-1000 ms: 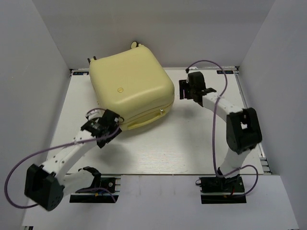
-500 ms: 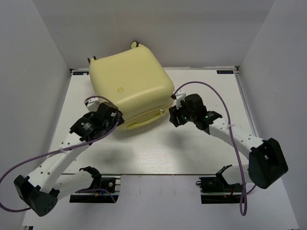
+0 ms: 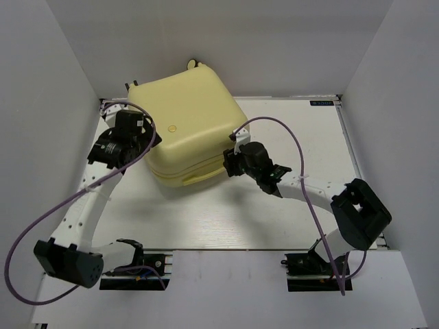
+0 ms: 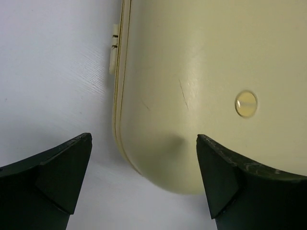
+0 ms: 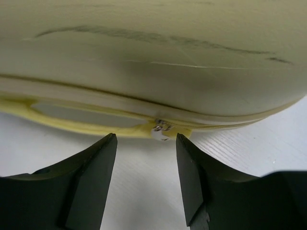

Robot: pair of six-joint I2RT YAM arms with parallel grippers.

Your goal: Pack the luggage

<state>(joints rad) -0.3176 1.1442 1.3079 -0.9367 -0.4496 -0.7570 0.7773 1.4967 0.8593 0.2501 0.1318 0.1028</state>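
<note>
The luggage (image 3: 188,123) lies closed on the table, a big pale yellow hard shell with a handle (image 5: 86,117) along its near edge. My left gripper (image 3: 146,135) is at its left side, jaws wide open. In the left wrist view the left gripper (image 4: 144,139) frames a rounded corner of the luggage (image 4: 201,72), one finger over the table and one over the shell. My right gripper (image 3: 230,163) is at the near right corner. In the right wrist view the right gripper (image 5: 146,139) is open just short of a small metal fitting at the end of the handle, holding nothing.
The white table (image 3: 274,219) has grey walls on three sides. The luggage's wheels (image 3: 194,65) point to the back wall. Purple cables loop from both arms. The arm bases (image 3: 134,264) sit at the near edge.
My left arm moved from the luggage's near left edge up along its left side, and its jaws opened wider. My right arm swung from the back right to the near right corner, its jaws narrowing.
</note>
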